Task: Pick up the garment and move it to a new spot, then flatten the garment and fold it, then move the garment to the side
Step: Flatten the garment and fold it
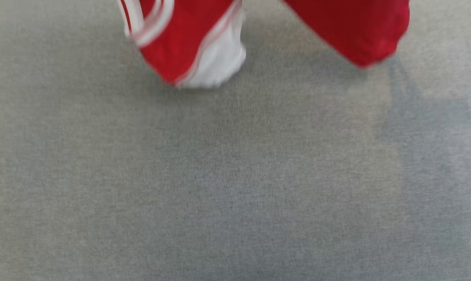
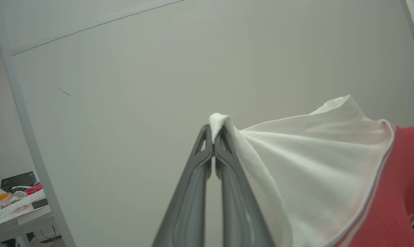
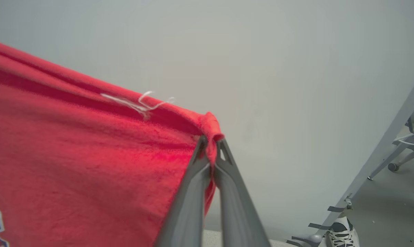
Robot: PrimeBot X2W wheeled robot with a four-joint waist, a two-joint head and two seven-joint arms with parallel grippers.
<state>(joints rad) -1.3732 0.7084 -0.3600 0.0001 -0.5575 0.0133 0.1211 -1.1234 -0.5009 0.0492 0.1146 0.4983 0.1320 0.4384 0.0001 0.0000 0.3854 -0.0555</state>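
Left pincer [image 2: 214, 132] clamping white sleeve [image 2: 313, 154] edge, right pincer [image 3: 212, 144] clamping red hem [image 3: 208, 121]; I'm dangling jersey [image 1: 181, 43] over tabletop [image 1: 235, 175]. Judging it soft, light, floppy; edge grips suiting.

We get heavy blur in head view, garment [image 1: 188, 43] edges smeared; soft shadow on grey surface [image 1: 220, 195], right. Wrist views sharp, evenly lit, edges bowed.

Left pincer [image 2: 214, 133], right pincer [image 3: 212, 142] both clamped shut
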